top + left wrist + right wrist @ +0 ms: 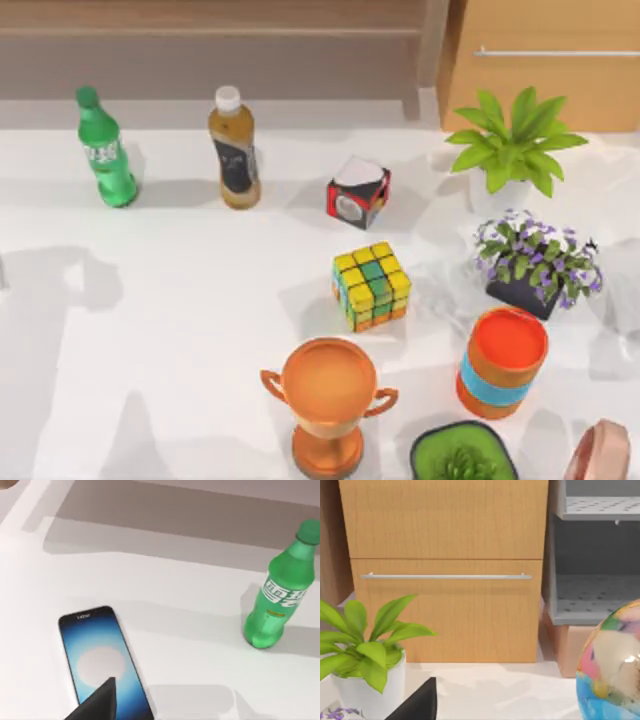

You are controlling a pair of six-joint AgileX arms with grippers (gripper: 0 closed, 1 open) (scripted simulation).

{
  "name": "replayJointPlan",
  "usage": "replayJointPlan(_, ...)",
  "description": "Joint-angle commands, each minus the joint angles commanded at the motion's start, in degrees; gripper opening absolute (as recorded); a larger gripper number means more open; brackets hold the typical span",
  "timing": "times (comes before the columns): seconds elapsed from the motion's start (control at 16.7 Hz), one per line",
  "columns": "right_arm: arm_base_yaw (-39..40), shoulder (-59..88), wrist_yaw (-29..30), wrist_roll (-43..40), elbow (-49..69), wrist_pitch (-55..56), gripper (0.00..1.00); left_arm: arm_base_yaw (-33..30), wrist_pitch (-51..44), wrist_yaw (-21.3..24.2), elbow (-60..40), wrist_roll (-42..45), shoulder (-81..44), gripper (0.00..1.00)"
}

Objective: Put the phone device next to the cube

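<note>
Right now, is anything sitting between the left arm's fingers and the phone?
Nothing visible. In the left wrist view a dark finger tip hangs right over the phone, which lies flat on bare white table. The green bottle stands well off to the side. The cube sits mid-table.

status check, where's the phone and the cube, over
Left gripper over the phone device, nothing held. Phone flat on the table, near a green bottle. Cube mid-table, trophy just in front. Right gripper parked.
</note>
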State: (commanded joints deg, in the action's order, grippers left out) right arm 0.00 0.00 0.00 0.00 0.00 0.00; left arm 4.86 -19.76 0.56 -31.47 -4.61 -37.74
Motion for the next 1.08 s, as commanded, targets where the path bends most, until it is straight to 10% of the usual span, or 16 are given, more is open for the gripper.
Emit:
replayJointPlan(0.66,0.0,0.0,0.0,0.0,0.0,0.0,1.0,6.7,-30.7,-0.2,-50.3,-6.3,-67.6,1.0)
replayJointPlan(1.08,0.0,0.0,0.0,0.0,0.0,0.0,1.0,8.8,-40.7,-0.4,-66.5,-8.3,-89.3,1.0)
